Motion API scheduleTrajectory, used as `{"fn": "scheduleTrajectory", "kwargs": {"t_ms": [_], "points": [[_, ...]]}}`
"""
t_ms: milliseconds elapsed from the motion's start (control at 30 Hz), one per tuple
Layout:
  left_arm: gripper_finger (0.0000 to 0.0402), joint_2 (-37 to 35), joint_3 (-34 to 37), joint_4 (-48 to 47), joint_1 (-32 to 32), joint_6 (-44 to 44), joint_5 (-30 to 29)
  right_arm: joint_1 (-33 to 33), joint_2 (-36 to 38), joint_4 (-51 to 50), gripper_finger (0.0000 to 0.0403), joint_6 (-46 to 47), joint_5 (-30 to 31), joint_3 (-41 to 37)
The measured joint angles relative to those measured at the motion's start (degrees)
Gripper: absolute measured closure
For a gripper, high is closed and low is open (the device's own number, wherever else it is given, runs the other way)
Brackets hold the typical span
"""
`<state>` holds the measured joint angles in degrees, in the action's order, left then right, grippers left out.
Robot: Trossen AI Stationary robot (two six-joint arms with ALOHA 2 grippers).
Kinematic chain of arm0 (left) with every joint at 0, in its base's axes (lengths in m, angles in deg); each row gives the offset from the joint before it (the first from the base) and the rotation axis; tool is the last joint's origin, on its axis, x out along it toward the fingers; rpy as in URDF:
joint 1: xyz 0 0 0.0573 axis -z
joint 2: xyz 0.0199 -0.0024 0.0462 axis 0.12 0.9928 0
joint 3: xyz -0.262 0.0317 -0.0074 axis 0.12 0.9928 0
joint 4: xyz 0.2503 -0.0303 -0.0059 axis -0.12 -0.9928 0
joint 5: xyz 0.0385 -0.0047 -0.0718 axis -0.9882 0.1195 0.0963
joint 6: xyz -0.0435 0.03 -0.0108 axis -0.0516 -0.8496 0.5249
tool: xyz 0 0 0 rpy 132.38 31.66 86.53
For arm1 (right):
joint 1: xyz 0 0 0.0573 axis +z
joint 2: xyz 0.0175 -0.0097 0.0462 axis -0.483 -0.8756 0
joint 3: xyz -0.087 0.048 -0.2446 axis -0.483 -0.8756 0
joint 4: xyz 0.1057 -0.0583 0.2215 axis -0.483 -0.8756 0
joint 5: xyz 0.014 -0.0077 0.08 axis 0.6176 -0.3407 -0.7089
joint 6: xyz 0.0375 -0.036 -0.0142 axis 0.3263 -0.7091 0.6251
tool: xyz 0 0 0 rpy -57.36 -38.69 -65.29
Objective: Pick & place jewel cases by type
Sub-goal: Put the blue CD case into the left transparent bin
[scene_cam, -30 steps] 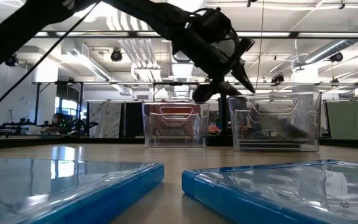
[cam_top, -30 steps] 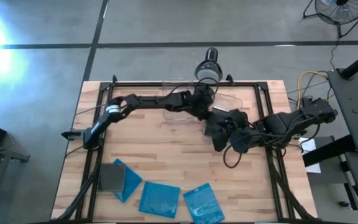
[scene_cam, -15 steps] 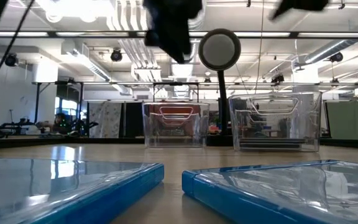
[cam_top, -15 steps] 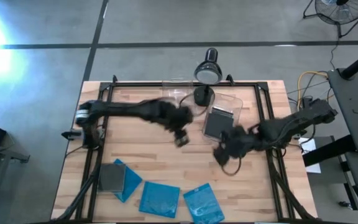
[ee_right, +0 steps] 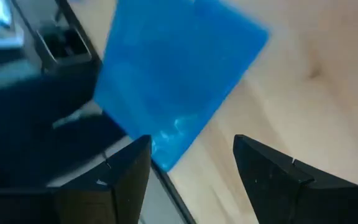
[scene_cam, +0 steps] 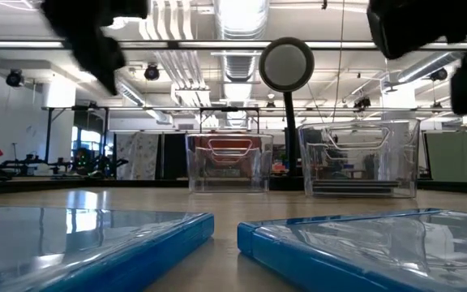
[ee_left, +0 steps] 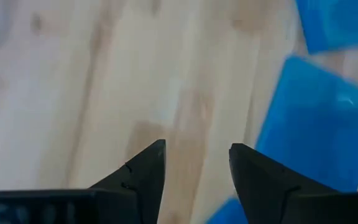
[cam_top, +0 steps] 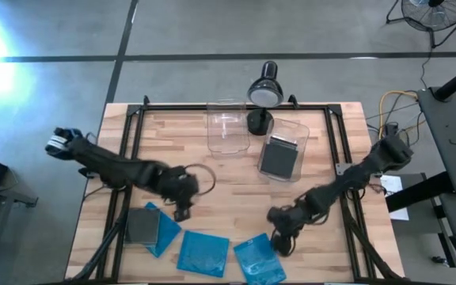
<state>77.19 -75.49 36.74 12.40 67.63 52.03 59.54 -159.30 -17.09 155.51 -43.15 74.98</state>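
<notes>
Near the table's front edge lie several jewel cases: a dark grey one resting on a blue one, and two more blue ones flat on the wood. Another dark case lies inside the right clear bin. My left gripper hovers open above bare wood just beyond the grey-and-blue pair. My right gripper hovers open at the far right corner of the rightmost blue case. In the low view two blue cases fill the foreground.
Two clear bins stand at the table's far side, with a round lamp behind them. A dark metal frame runs along the table's edges. Bare wood lies between the bins and the cases.
Both arms have swung away from the bins toward the table's near edge. The left gripper travelled from above the right bin to the near left, by the grey-and-blue pair. The right gripper moved down and nearer, to the rightmost blue case. The dark case in the right bin now shows uncovered.
</notes>
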Motion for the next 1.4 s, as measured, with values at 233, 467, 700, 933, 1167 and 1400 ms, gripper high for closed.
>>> {"fn": "scheduleTrajectory", "kwargs": {"t_ms": [233, 467, 700, 933, 1167, 1400], "points": [[0.0244, -2.80, 6.89, 0.27, 6.31, 7.52, -0.24, 2.07, -9.71, 6.87, 0.0179, -5.60, -3.85, 5.11], [0.0244, -2.78, 9.61, 0.64, 7.86, 10.28, -0.38, 1.11, -15.47, 6.90, 0.0179, -18.12, 1.80, 10.78], [0.0244, -2.80, 10.25, 0.66, 7.88, 10.34, -0.29, -4.12, -24.81, 7.32, 0.0179, -22.17, 1.22, 14.84], [0.0244, -2.80, 10.29, 0.51, 7.84, 10.32, -1.01, -10.75, -24.27, 5.71, 0.0179, -15.06, 15.62, 17.04], [0.0244, -2.84, 10.29, 4.42, 4.80, 10.94, -10.59, -15.02, -16.86, 4.77, 0.0179, -11.56, 22.12, 16.52], [0.0244, -1.71, 12.21, 16.25, -7.27, 20.49, -6.64, -11.78, -7.68, -10.41, 0.0179, 4.25, 26.20, 15.05]]}}
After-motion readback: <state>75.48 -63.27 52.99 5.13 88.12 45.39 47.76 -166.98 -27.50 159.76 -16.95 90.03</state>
